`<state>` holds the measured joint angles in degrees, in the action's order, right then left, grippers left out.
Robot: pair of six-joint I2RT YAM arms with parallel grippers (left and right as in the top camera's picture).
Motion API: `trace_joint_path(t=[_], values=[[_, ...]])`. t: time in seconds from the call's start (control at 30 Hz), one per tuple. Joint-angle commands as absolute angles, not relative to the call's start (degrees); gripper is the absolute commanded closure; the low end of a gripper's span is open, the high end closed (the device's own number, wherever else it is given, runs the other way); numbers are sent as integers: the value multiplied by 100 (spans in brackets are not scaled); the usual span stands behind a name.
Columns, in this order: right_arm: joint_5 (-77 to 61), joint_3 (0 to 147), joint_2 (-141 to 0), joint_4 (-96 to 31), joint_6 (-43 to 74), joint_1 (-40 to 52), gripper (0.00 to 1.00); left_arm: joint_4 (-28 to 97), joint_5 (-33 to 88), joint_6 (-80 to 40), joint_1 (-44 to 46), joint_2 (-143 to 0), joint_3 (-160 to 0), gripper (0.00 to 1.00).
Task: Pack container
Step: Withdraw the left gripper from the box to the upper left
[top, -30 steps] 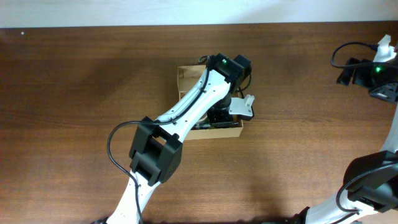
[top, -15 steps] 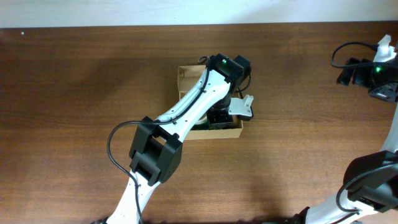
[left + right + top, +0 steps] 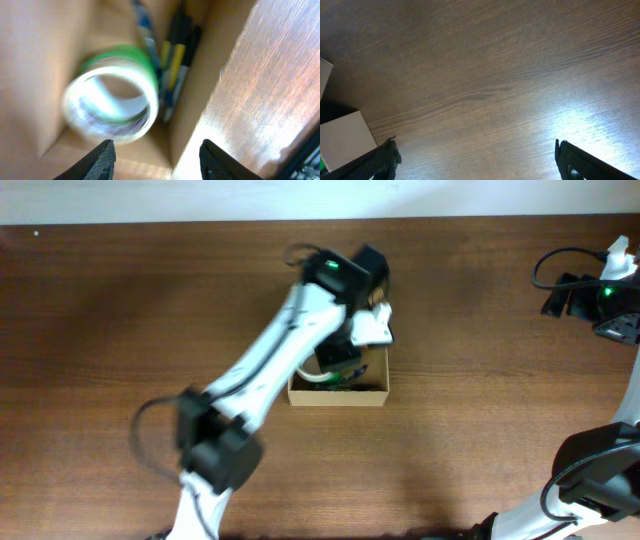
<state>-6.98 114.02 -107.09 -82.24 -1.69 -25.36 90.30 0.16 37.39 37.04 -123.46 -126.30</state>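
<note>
bench (image 3: 500, 380): dark brown wood, clear grain, smooth with a soft sheen
container (image 3: 340, 398): tan cardboard, matt, plain
tape roll (image 3: 142, 65): green-edged, glossy, blurred
pens (image 3: 175, 65): shiny plastic barrels
left tool (image 3: 157, 150): black plastic, matt

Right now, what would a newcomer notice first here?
The white left arm stretches diagonally across the dark wood table, ending over the open cardboard container at centre. In the left wrist view, a green-edged tape roll lies in it beside what look like pens, with the left fingers spread open above.
</note>
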Motion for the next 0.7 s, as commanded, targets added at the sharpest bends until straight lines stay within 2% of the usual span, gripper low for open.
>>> trace_joint_path(t=[0.0,0.1,0.23,0.3,0.47,0.67], values=[[-731,11378,-10696,-8221,-141,-2515,1,8853,-200,3358,3269,-10951,-12691,47],[-738,11378,-10696,-8191,-139,-2515,1,8552,-298,3044,2687,-10390,-12691,55],[-1315,11378,-10696,-7625,-139,-2510,1,8169,-279,2169,1466,-10119,-12689,87],[-1804,11378,-10696,-7395,-139,-2510,1,8047,-211,1752,886,-10186,-12645,98],[-2676,11378,-10707,-7013,-97,-2502,1,7885,1179,1459,-270,-10761,-12554,98],[-3096,11375,-10746,-6602,-93,-2300,0,7863,2244,1413,-768,-11773,-12549,98]])
